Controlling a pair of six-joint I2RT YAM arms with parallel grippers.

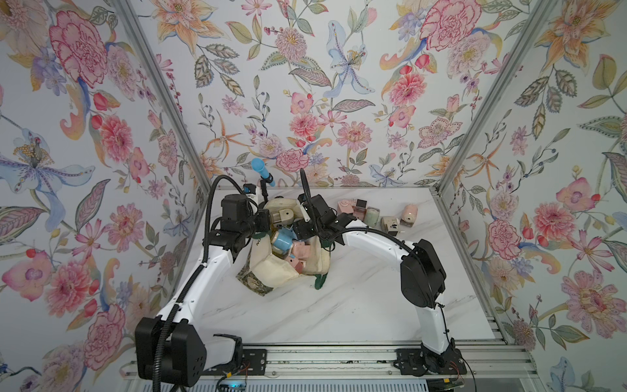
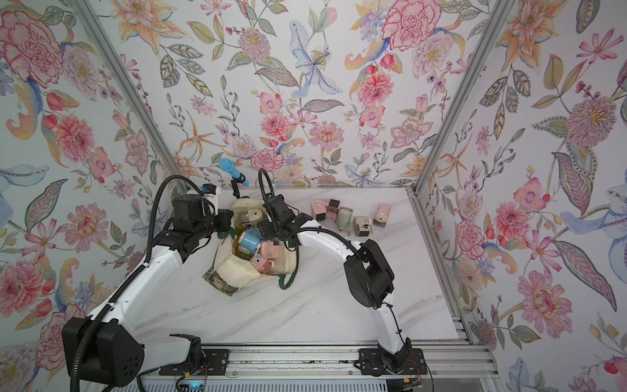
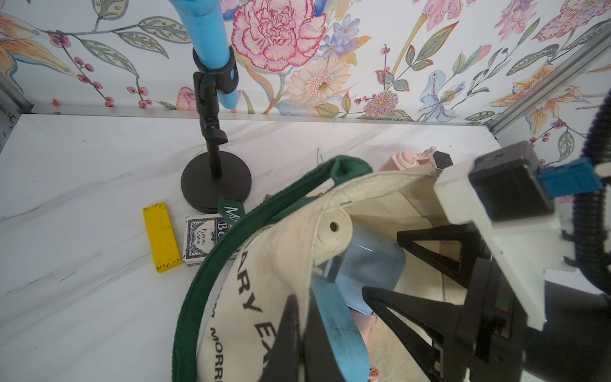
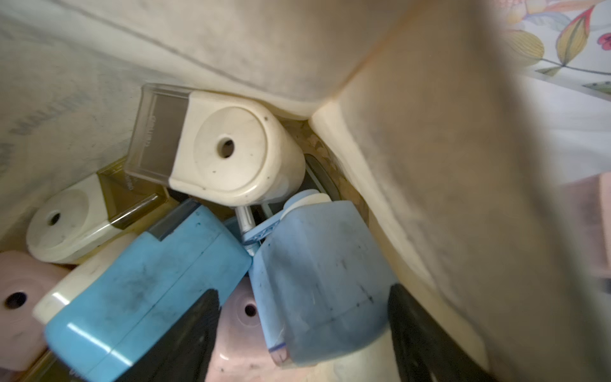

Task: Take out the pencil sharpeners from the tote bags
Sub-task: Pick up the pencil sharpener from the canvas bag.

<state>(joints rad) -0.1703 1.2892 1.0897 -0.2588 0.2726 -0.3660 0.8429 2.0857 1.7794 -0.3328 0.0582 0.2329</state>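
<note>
Both top views are bright and evenly lit by soft, diffuse light — shadows on the marble table are faint with blurred edges. Wide-angle distortion splays the 2 aluminium corner posts outward toward the frame edges. In the left wrist view the table nearly washes out to white. The right wrist view is dimmer and warm: canvas of the tote bag close to the lens smears into blur, the cream sharpener is sharp, and the bright blue sharpener carries a small glare streak.
</note>
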